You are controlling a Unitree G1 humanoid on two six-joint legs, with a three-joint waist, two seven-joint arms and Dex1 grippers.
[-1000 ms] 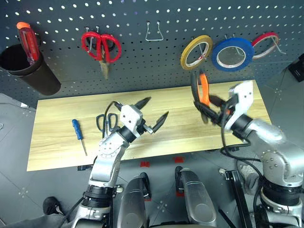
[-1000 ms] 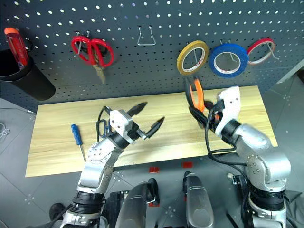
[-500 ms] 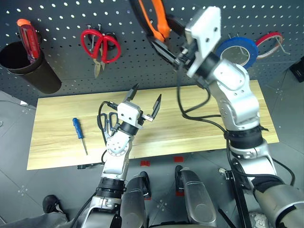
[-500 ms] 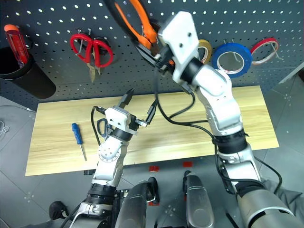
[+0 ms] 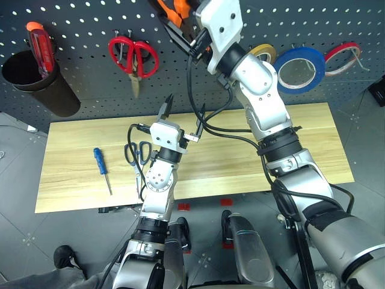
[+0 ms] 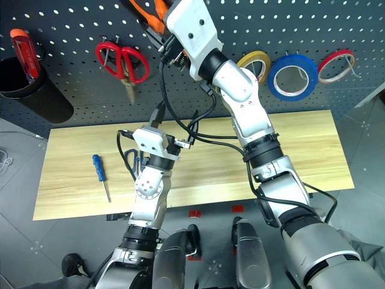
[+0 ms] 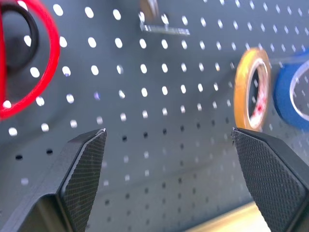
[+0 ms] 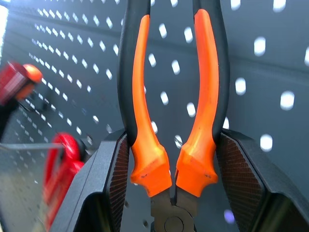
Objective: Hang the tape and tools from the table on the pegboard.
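Right arm is up at the top centre of the head view, and the right gripper is clamped on the pliers, squeezing both orange-and-black handles together, handles pointing at the pegboard. The pliers sit just in front of the board at the upper edge of the frame, and from here I can't tell whether they touch a hook. In the left wrist view a bare wire hook shows near the top, and that looks like the likely target.

Score so far: the yellow tape is hanging on the board, upper right, with the blue tape ring just beside it and the red tape ring further right. So the tape looks done. The red-handled scissors hang at upper left, and a red screwdriver stands in the black cup at the far left.

Left to do: the pliers are mid-delivery, not yet hung by my reading. Two tools lie on the table: the blue-handled screwdriver at the left of the tabletop, and the dark blue-handled scissors near it, just behind the left arm. The left gripper hovers above the middle of the table, jaws spread wide, holding nothing. More than half finished, I'd say.
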